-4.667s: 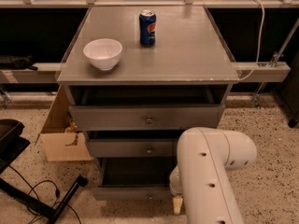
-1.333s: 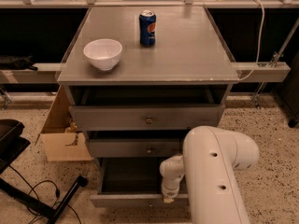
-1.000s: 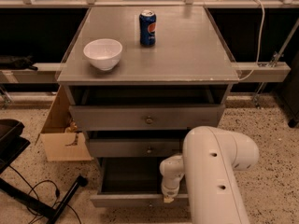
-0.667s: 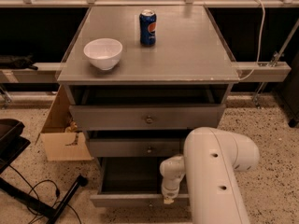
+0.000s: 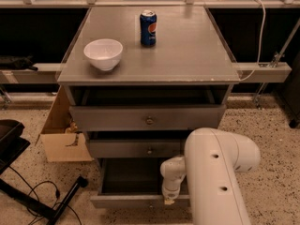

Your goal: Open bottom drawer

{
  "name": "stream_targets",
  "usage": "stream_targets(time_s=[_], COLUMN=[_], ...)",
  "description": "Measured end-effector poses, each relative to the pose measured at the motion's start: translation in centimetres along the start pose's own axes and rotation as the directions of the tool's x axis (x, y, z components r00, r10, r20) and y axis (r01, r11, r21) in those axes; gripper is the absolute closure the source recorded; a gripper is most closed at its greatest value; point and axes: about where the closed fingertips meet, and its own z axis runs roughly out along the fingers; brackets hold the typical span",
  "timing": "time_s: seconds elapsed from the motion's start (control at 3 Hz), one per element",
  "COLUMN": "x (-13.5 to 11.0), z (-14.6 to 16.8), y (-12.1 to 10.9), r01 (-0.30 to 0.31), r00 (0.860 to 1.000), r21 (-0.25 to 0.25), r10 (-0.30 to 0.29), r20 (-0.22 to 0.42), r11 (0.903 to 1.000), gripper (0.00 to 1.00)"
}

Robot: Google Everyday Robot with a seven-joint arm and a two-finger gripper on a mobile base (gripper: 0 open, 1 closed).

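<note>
- The grey cabinet (image 5: 187, 50) fills the middle of my view. Its surface carries a white bowl (image 5: 103, 54) on the left and a blue can (image 5: 148, 28) further back, both well apart from where I am working.
- My one arm (image 5: 220, 172) is the big white shape at the lower right. It covers the cabinet's lower right corner and runs off the bottom edge.
- The bottom drawer (image 5: 122, 201) is the lowest of three, below the top drawer (image 5: 112, 118) and the middle drawer (image 5: 122, 148). It stands well out from the cabinet toward me, and I can look down into its dark inside. I judge the opening mostly done.
- A cardboard box (image 5: 61, 139) sits on the floor just beside the cabinet's left side, clear of the drawer's path.
- The hand (image 5: 168, 198) hangs at the drawer's front edge, toward its right end. The front's long axis runs left to right, the hand meets it from above, and any further pull comes straight toward me.
- The knob (image 5: 151, 204) sits on the front just left of the hand and slightly lower.
- The hand is about half open; I cannot tell whether it is holding anything, nor whether it touches the front edge.
- The drawer's right end is hidden behind the arm.
</note>
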Motion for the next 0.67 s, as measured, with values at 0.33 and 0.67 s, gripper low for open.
stream_targets(time_s=[0.33, 0.67], x=[0.0, 0.02], z=[0.0, -0.15], y=[0.0, 0.2], r01=[0.0, 0.01], r00=[1.0, 1.0], r21=[0.0, 0.007], r10=[0.0, -0.01], r20=[0.0, 0.014], r11=[1.0, 0.9999], gripper=[0.35, 0.04])
